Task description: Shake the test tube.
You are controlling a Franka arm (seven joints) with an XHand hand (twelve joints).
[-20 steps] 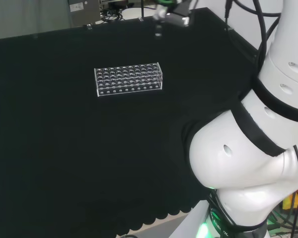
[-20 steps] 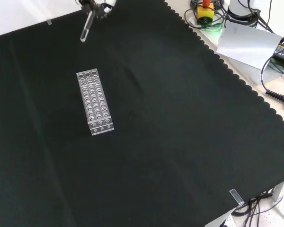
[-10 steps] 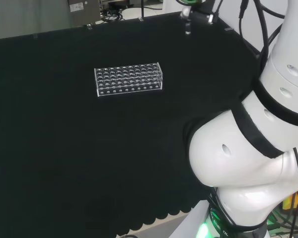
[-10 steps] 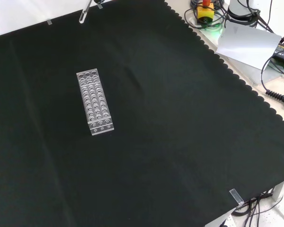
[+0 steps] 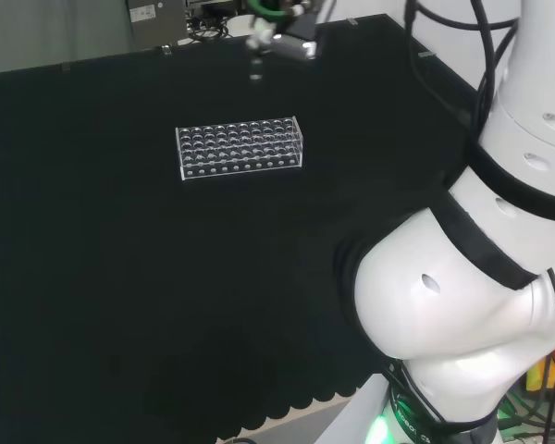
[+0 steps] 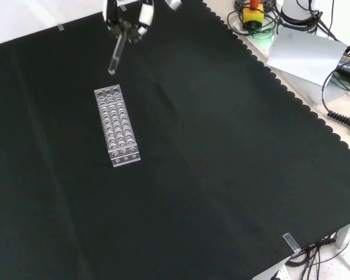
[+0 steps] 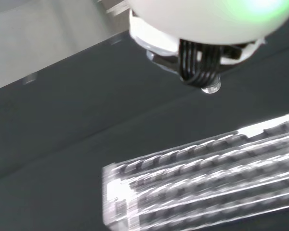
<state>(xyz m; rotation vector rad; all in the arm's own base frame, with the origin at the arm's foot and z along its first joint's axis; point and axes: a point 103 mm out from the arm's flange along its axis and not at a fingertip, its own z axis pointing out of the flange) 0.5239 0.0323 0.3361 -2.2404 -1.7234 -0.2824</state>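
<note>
The hand (image 6: 128, 20) hangs over the cloth near the top of the front view, its fingers curled round a clear test tube (image 6: 115, 54) that points down and slightly left. The tube's tip hovers high up, beyond the far end of the clear tube rack (image 6: 116, 125). In the head view the hand (image 5: 282, 26) is at the top, with the tube (image 5: 255, 65) above and beyond the rack (image 5: 240, 147). Black fingers (image 7: 202, 60) in the wrist view close on the tube's rounded tip (image 7: 212, 87), with the rack (image 7: 207, 183) beneath.
The rack's holes look empty. Black cloth (image 6: 221, 163) spreads wide around it. Off the cloth's scalloped edge in the front view lie a grey sheet (image 6: 306, 55), cables and a yellow-red device (image 6: 252, 14). The arm's white links (image 5: 472, 259) fill the right of the head view.
The hand with the tube swung right in the head view half a second ago, then back left. In the front view it went up out of sight and came back down toward the rack.
</note>
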